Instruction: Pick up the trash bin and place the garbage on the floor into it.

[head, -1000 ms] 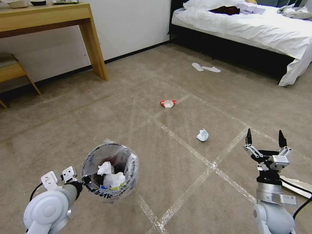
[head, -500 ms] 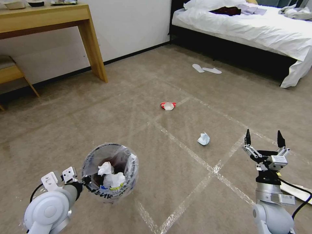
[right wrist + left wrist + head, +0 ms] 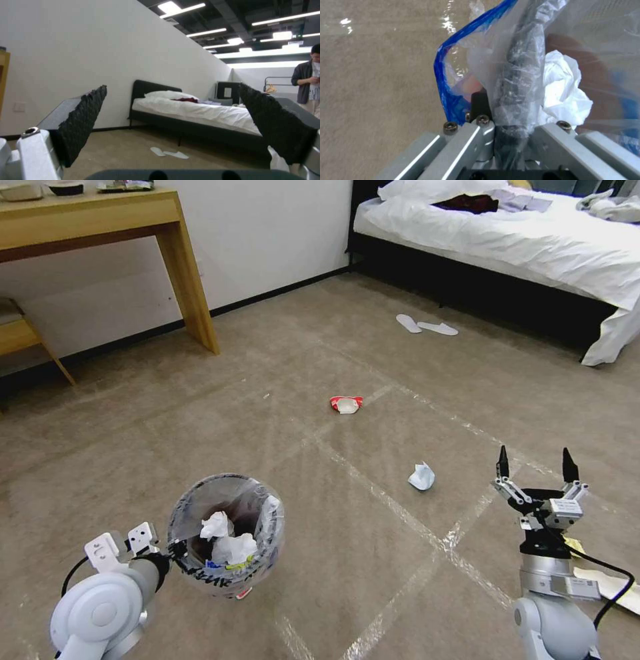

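Clamped on the near rim of the trash bin, the left gripper has its jaws drawn together over the dark lip and the crinkled clear bag; in the left wrist view the fingers pinch that bag-wrapped rim from both sides, with a blue strip of the liner looped just beside it. That bin hangs at the lower left of the head view, held above the floor, and crumpled white tissues lie inside it along with a scrap of yellow and blue wrapper. At the lower right, the right gripper points upward with its jaws spread wide apart and nothing between them; its black ribbed pads frame the room in the right wrist view. Beside the right arm's wrist, a pale paper sheet lies flat on the carpet. Farther out, a bluish paper wad sits on the carpet near a crossing of shiny tape strips, between the two grippers but closer to the right one. Beyond it, well apart, a crushed red-white paper bowl rests near another tape line. Farther still, a pair of white slippers lies near the bed, and a wooden desk stands against the wall at the far left.
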